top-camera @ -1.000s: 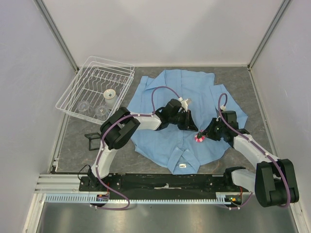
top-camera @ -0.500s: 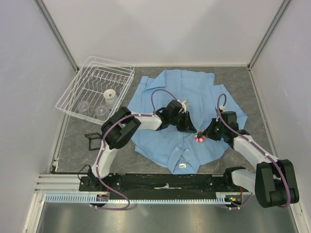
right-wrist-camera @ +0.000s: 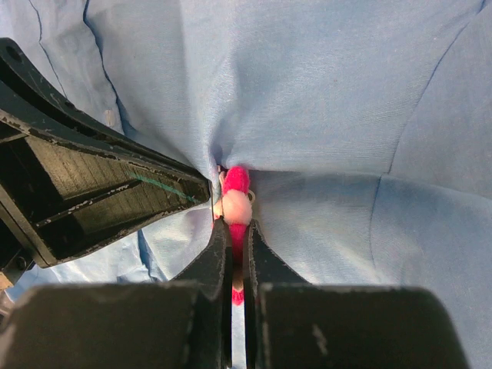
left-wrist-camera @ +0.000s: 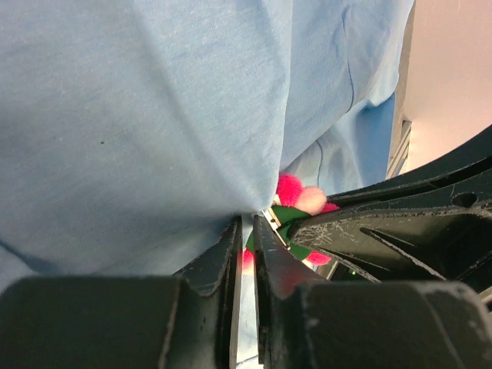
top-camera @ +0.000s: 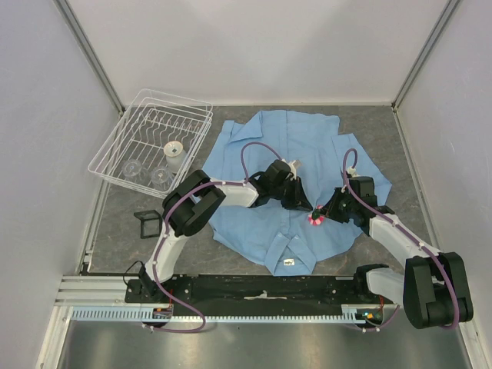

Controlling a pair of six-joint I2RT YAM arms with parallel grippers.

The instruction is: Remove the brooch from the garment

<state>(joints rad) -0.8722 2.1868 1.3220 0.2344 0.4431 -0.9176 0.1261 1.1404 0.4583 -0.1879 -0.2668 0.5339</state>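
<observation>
Big blue garment (top-camera: 284,154) lies spread out, both arms meeting over its front. There, the left gripper (left-wrist-camera: 246,234) is pinched together on a fold of cloth, and the right gripper (right-wrist-camera: 237,257) is clamped on the brooch (right-wrist-camera: 235,192) just beside it. Pull hard and that fold could slip, dragging the shirt, or the tiny pin pops loose.

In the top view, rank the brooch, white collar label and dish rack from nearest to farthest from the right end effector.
1. brooch, held by the right end effector, on the garment.
2. collar label, toward the near edge.
3. dish rack, far left.
</observation>
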